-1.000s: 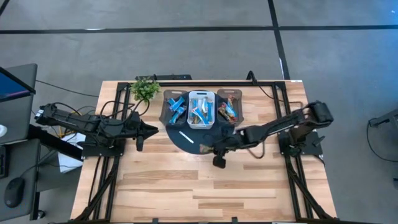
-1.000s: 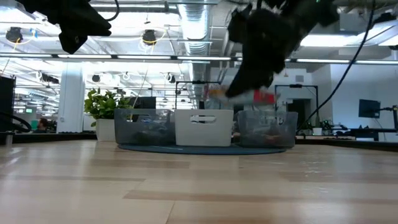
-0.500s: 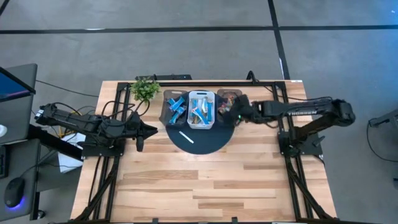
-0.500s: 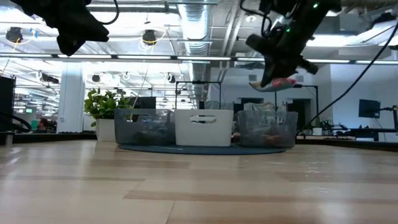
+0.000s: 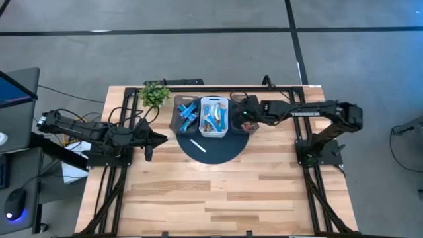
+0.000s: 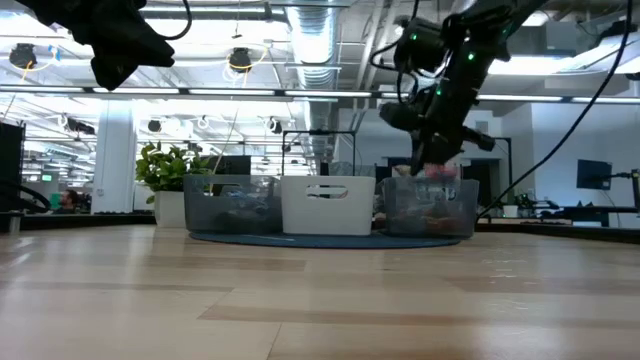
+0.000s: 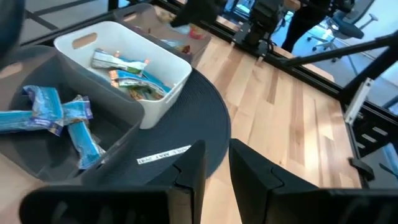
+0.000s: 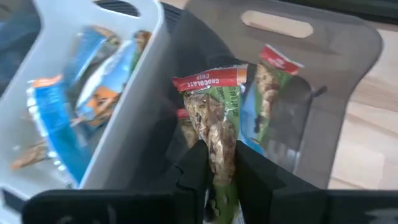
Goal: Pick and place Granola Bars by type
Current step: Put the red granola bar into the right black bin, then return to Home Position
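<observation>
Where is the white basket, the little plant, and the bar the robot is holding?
white basket (image 7: 166, 68), left wrist view, on its side wall.
little plant (image 5: 154, 94), high view, on its leaves.
held granola bar (image 8: 214, 118), right wrist view, on its wrapper above the jaws.

Red band atop granola bar wrapper (image 8: 214, 118), held between right end effector (image 8: 216, 163) fingers over grey bin (image 8: 348, 74): "CHOCOLATE CHIP". Right arm link (image 5: 309, 113), high view: white lettering, likely "TROSSEN". White stick (image 7: 163, 155) on dark mat (image 7: 208, 124): print present, unreadable.
</observation>
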Robot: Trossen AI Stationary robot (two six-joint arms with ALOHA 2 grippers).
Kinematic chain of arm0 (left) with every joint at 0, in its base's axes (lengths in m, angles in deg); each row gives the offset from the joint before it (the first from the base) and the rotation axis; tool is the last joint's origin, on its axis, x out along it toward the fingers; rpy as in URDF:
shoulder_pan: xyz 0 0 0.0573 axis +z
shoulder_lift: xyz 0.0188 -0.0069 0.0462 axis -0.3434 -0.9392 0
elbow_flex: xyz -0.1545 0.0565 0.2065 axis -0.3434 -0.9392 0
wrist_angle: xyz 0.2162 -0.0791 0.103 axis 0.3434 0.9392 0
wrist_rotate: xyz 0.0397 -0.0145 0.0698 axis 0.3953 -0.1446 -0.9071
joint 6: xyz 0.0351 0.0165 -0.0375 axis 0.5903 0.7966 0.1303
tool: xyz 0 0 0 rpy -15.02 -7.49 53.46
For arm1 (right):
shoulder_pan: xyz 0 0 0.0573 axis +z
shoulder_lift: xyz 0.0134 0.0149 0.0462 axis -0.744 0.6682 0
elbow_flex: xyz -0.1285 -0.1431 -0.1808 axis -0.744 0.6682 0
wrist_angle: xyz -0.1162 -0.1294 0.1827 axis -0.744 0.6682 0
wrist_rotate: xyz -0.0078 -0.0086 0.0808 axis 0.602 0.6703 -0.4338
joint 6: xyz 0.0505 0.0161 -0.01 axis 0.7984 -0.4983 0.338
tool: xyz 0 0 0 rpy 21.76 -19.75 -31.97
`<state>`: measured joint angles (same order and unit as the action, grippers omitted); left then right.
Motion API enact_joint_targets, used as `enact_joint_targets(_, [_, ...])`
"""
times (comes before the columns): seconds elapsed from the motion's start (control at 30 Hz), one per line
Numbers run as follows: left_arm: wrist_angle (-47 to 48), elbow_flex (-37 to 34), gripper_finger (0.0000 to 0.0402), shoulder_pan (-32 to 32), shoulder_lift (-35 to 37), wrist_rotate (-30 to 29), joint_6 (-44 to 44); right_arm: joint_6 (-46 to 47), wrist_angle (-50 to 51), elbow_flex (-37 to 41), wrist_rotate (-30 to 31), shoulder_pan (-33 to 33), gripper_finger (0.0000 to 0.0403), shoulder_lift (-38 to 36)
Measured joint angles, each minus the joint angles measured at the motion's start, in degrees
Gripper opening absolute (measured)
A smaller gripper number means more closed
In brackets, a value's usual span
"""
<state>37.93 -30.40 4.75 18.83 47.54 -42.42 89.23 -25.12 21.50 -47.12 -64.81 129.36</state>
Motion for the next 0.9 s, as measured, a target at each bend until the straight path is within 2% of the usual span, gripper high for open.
enact_joint_targets(0.23, [-0.1,0.0,0.0064,0.0,0.0,1.1,0.0,-1.2,-0.1,0.0,0.1,-1.8,0.0140,0.6])
enact_joint_targets(0.43, [-3.3,0.0,0.0064,0.0,0.0,1.0,2.2,-11.8,-5.7,0.0,1.8,1.1,0.0200,-4.0])
enact_joint_targets(0.67, [-13.1,0.0,0.0064,0.1,0.0,3.6,19.5,-33.6,-14.1,0.0,1.4,10.2,0.0228,-12.1])
enact_joint_targets(0.77, [-17.9,0.1,0.0064,0.7,0.0,3.1,27.4,-39.0,-16.2,0.1,1.4,13.6,0.0229,-15.6])
enact_joint_targets(0.9, [-18.1,-0.3,0.0064,1.6,1.5,0.8,33.0,-42.5,-20.9,4.3,0.9,16.1,0.0230,-21.4])
